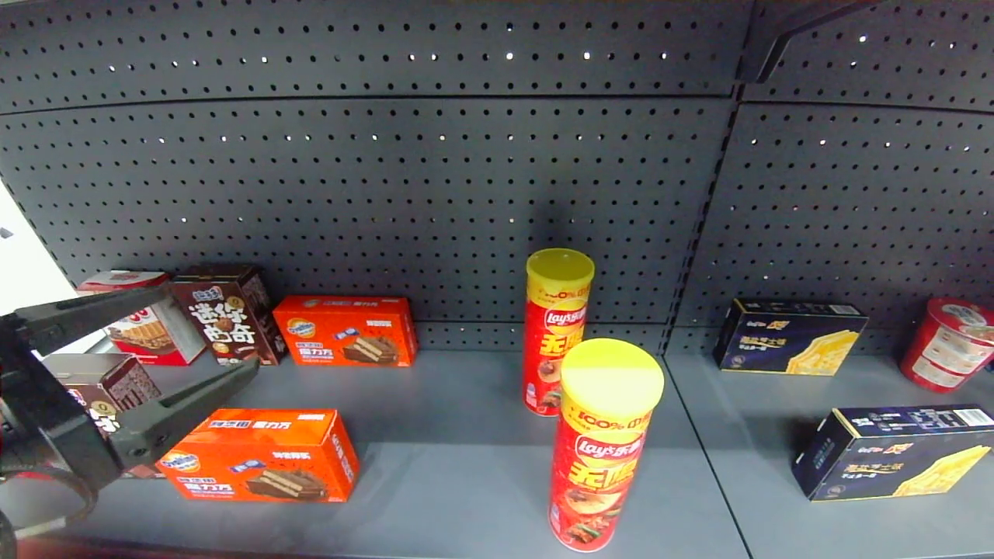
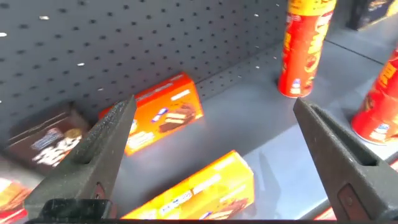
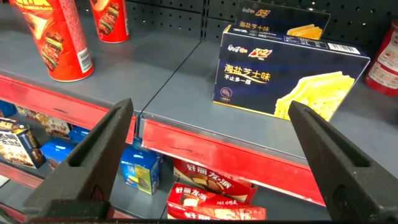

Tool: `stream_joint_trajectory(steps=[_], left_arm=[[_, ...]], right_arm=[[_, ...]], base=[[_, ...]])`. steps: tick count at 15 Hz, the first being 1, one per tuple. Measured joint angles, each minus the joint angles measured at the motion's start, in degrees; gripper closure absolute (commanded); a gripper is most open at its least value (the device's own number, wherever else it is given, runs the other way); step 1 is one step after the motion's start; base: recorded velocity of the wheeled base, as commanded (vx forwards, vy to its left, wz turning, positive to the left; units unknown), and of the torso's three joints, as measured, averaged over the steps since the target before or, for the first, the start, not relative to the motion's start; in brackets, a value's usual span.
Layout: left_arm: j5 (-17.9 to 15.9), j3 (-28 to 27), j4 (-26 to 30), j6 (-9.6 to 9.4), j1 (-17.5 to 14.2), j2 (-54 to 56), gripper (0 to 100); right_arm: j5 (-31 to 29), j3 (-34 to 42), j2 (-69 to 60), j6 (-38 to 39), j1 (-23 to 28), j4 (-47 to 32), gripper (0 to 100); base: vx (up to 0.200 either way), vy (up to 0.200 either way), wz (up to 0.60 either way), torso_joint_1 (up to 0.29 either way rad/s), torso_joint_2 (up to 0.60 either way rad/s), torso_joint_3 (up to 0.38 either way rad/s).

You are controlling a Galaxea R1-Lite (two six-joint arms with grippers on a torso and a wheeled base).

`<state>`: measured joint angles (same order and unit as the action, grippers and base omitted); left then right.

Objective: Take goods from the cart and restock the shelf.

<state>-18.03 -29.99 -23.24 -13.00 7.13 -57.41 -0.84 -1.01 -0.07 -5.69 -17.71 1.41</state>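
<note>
Head view looks down on a grey shelf backed by a dark pegboard panel. Near its middle stand two upright red chip cans with yellow lids. The near chip can is towards the front edge and the far chip can is behind it, close to the panel, the two apart.

To the left lie two orange wafer boxes: the front orange box near the edge and the rear orange box against the panel. Beside the rear one stands a brown chocolate box, with a red-and-white biscuit box further left. A second brown box sits in front of them, partly hidden by the arm.

In the right-hand bay, the rear navy box rests at the panel and the front navy box lies nearer the edge. A red tub sits at the far right.

The left end effector hovers above the shelf's left part, near the front orange box, with its fingers spread wide apart and nothing between them. The right end effector hangs before the shelf's red edge strip, in front of the front navy box, and its fingers are likewise wide apart. Beneath that strip sit a blue pack and red packs.
</note>
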Motion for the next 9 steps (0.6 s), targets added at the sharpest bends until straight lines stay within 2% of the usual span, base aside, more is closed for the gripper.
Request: stream_joint_trajectory(steps=[5, 9], left_arm=[[5.1, 3.5, 0.3, 0.30, -1.3, 8.9, 0], [8.2, 6.8, 0.7, 1.84, -1.4, 14.3, 0]], right_arm=[[0.6, -0.1, 0.0, -0.7, 0.0, -0.3, 0], [-0.2, -0.8, 0.0, 0.3, 0.1, -2.6, 0]], base=[[0.000, 0.000, 0.00, 0.000, 0.00, 0.000], [0.000, 0.000, 0.00, 0.000, 0.00, 0.000]])
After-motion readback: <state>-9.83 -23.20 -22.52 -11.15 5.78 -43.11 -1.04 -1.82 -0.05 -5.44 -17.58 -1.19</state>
